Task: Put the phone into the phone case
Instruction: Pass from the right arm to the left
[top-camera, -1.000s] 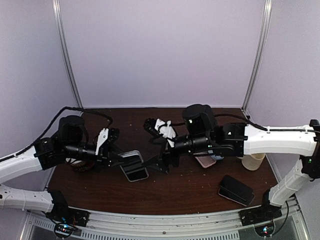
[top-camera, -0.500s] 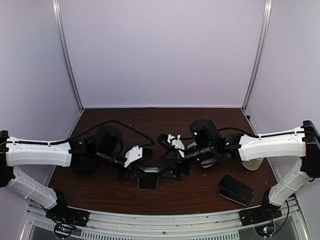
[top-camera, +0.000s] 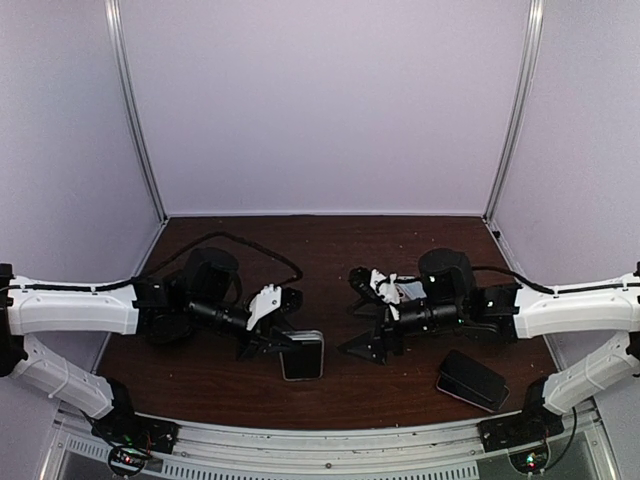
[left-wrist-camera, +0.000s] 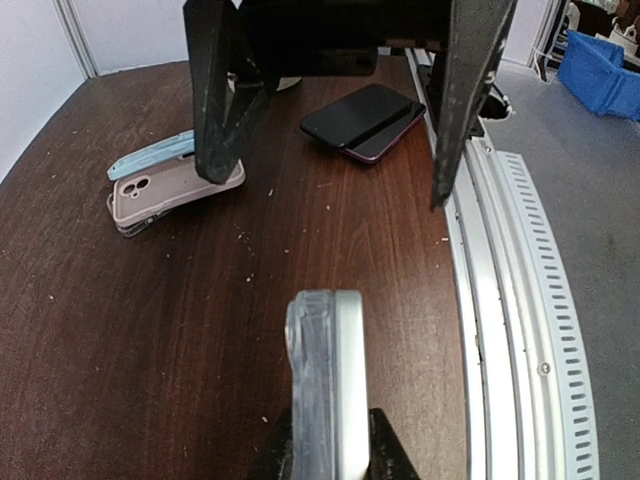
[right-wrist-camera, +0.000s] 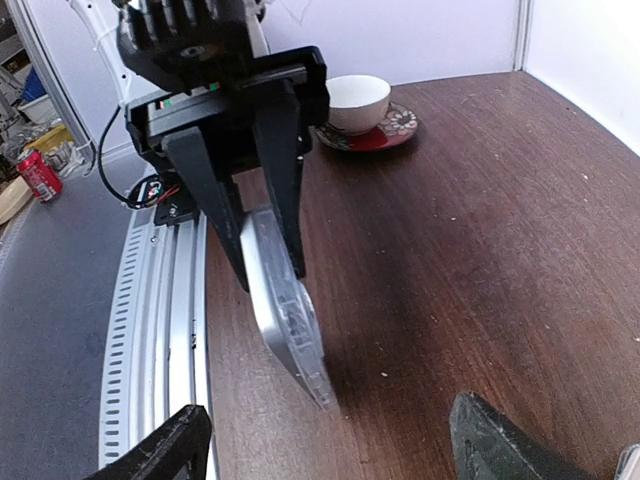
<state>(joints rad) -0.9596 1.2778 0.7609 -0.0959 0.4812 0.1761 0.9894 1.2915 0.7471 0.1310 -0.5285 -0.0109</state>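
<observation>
The phone (top-camera: 302, 355) sits near the middle of the tabletop's (top-camera: 330, 250) near edge, between the two grippers. The left gripper (top-camera: 283, 345) is on its left side and clamps it. The right gripper (top-camera: 362, 348) is just to its right, apart from it. Two stacked handsets (top-camera: 472, 380) lie toward the near right corner. A pile of cases (left-wrist-camera: 175, 185) lies beyond the right gripper, farther from the near edge than the handsets. A cup (right-wrist-camera: 358, 98) stands on a saucer (right-wrist-camera: 398, 128) on the left side, behind the left gripper.
</observation>
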